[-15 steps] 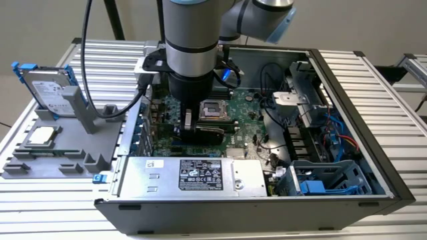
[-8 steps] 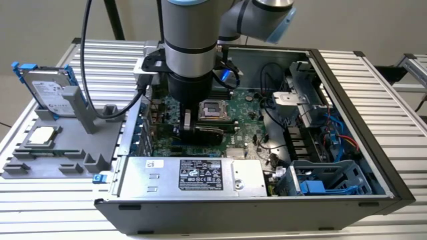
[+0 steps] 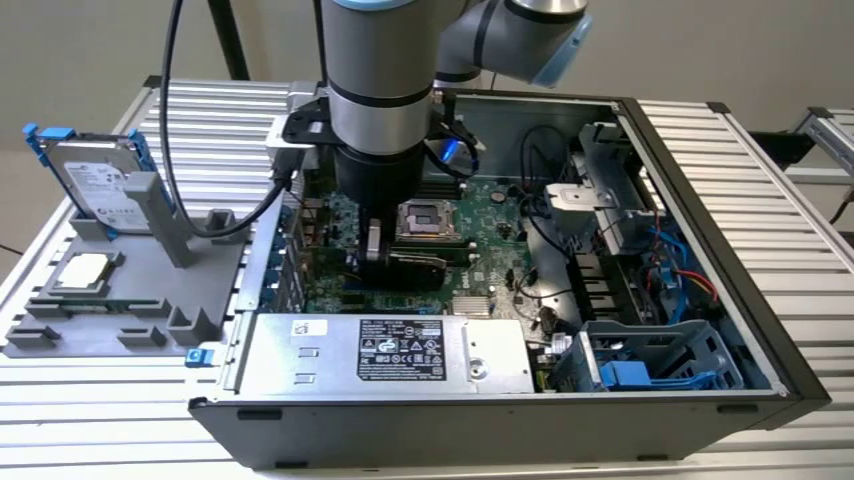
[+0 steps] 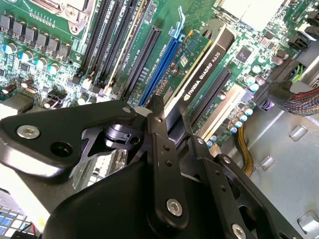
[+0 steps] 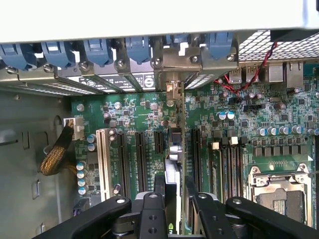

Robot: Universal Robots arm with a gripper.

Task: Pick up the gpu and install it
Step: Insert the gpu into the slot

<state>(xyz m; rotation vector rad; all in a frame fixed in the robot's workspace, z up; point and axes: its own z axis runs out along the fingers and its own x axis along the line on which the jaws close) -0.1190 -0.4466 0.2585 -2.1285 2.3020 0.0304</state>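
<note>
The gpu stands on edge over the motherboard's expansion slots, right beside a long blue slot. Its black cooler face and green back both show in the second wrist view. In the first wrist view the gpu is seen edge-on, running toward the rear bracket openings. My gripper is shut on the card's upper edge, one black finger on each face; the gripper also straddles it in the first wrist view. In the exterior view the gripper reaches down into the open case with the gpu under it. Whether the card sits fully in a slot I cannot tell.
A silver hard drive with blue trim and a square CPU chip rest on a grey fixture at the exterior view's left. Inside the case are the CPU socket, the power supply, a drive cage and loose cables.
</note>
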